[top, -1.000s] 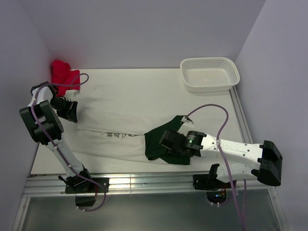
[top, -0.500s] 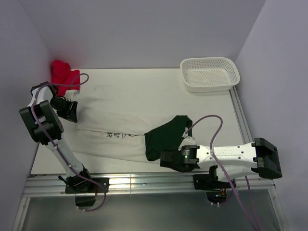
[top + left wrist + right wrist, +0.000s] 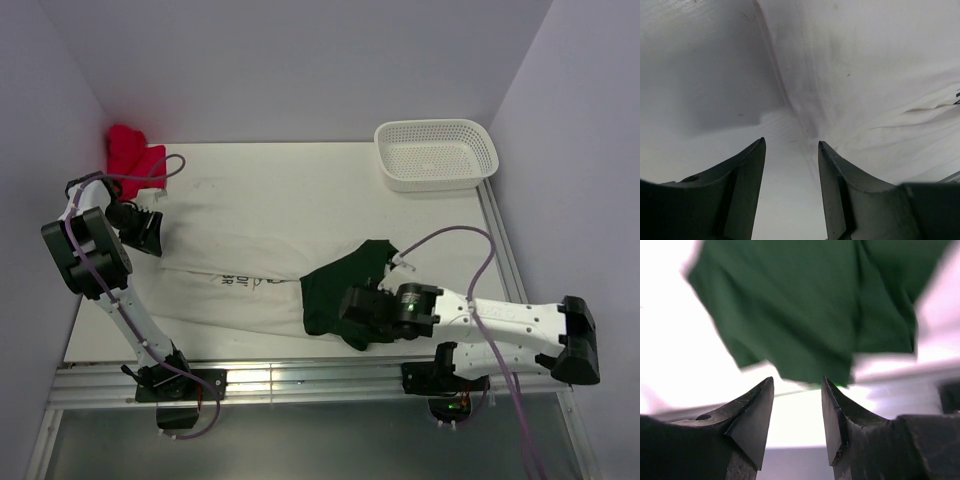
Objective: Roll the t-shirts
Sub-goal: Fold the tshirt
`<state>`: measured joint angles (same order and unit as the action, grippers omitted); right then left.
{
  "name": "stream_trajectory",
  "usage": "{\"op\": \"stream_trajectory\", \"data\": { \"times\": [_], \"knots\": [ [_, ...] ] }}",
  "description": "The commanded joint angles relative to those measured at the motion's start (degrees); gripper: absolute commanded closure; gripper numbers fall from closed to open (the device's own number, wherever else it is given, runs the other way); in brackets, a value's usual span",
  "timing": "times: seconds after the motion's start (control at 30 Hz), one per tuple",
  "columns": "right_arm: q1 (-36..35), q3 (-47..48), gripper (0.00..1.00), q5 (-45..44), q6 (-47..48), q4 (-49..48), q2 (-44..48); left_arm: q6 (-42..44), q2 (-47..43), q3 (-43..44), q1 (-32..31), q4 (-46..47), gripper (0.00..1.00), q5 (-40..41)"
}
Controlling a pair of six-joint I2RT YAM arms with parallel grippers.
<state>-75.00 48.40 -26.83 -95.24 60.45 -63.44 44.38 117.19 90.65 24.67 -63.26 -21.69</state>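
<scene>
1. The right tool (image 3: 797,385) has its jaws apart and empty. The green shirt (image 3: 800,300) lies just ahead of its tips.
2. Drop onto that near hem, pinch it squarely, and roll away from the tool evenly.
3. The left tool (image 3: 790,145), also apart and empty, hangs over the white shirt (image 3: 865,75) edge on the desk (image 3: 690,60). It could pin the cloth against sliding.

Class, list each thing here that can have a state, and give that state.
Off-white t-shirt: spread flat, unrolled.
Dark green t-shirt: rumpled, unrolled, overlapping the off-white one.
Red cloth: bunched in the far left corner.
Basket: upright.
Left gripper: open, holding nothing.
Right gripper: open, holding nothing.
</scene>
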Motion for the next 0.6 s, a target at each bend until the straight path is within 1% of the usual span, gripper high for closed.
{"op": "stream_trajectory", "data": {
  "times": [0.0, 0.03, 0.07, 0.1, 0.13, 0.17, 0.23, 0.27, 0.33, 0.37, 0.5, 0.57],
  "knots": [
    [9.9, 1.3, 0.5, -5.5, 14.9, -8.7, 4.8, 1.8, 0.0, 2.1, -0.1, -0.5, 0.48, -1.3],
    [16.8, 0.8, 0.5, -3.7, 18.1, -11.4, 5.2, 1.7, -0.1, 2.2, -0.1, -0.4, 0.48, -1.2],
    [20.3, 0.3, 0.5, -3.0, 20.6, -14.4, 4.6, 1.4, -0.2, 2.3, -0.1, -0.3, 0.47, -1.2],
    [23.8, 0.3, 0.5, -2.3, 24.9, -15.4, 3.9, 1.3, -0.3, 2.5, -0.1, -0.3, 0.47, -1.2],
    [27.2, 0.3, 0.51, -1.3, 27.0, -16.8, 3.0, 1.2, -0.1, 3.0, -0.1, -0.4, 0.47, -1.2],
    [33.3, -0.1, 0.51, 0.9, 29.1, -20.2, 1.0, 1.0, -0.1, 3.3, -0.1, -0.6, 0.46, -1.4],
    [38.8, -0.7, 0.51, 3.8, 34.1, -24.2, -1.4, 0.5, 0.1, 4.4, -0.1, -0.7, 0.44, -1.7],
    [43.2, -1.6, 0.52, 6.4, 35.4, -28.1, -3.9, -0.1, 0.2, 4.9, -0.1, -1.0, 0.43, -1.8],
    [46.9, -1.9, 0.52, 7.8, 38.4, -30.6, -6.9, -0.4, 0.6, 6.1, -0.1, -1.7, 0.42, -1.8],
    [49.5, -1.7, 0.53, 9.2, 40.1, -32.9, -10.3, -0.6, 0.5, 6.5, -0.1, -1.7, 0.41, -1.8],
    [54.4, -0.5, 0.53, 12.9, 43.7, -38.1, -17.8, -1.5, 1.0, 8.0, -0.1, -1.9, 0.4, -0.5],
    [55.6, 0.9, 0.53, 14.3, 45.2, -40.5, -21.7, -2.2, 1.6, 9.3, -0.1, -2.1, 0.4, 0.0]
  ]
}}
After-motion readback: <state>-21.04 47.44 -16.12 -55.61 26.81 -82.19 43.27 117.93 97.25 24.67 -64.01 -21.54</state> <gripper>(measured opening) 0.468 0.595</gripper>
